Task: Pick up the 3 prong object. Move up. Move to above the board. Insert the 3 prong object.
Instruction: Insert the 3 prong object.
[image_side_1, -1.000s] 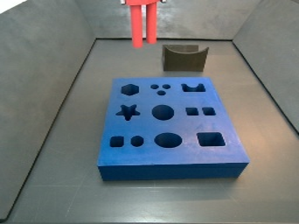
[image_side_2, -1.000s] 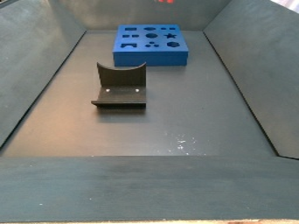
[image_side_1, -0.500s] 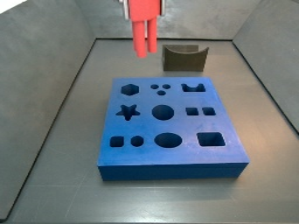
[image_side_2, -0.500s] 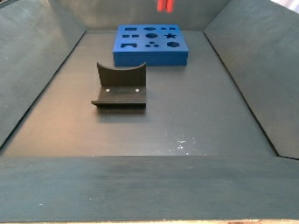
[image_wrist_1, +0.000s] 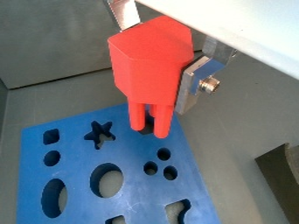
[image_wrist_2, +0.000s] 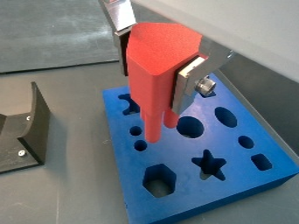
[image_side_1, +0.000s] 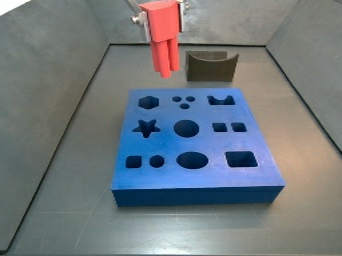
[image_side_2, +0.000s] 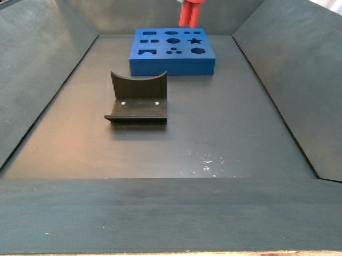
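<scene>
My gripper (image_side_1: 160, 14) is shut on the red 3 prong object (image_side_1: 163, 40) and holds it in the air, prongs down, above the far left part of the blue board (image_side_1: 194, 145). In both wrist views the silver fingers (image_wrist_1: 194, 77) (image_wrist_2: 188, 79) clamp its blocky top (image_wrist_1: 149, 61) (image_wrist_2: 156, 66), and the prongs hang over the board (image_wrist_1: 117, 179) (image_wrist_2: 193, 149) near its small round holes, clear of the surface. In a side view the piece (image_side_2: 190, 12) shows above the board (image_side_2: 171, 50) at the far end.
The dark fixture (image_side_1: 210, 66) stands behind the board near the back wall; it also shows at mid-floor (image_side_2: 136, 98) and beside the board (image_wrist_2: 24, 131). Grey sloped walls (image_side_1: 74, 110) ring the floor.
The gripper has come down with the red piece, from higher up to over the board's far left part. The grip is unchanged.
</scene>
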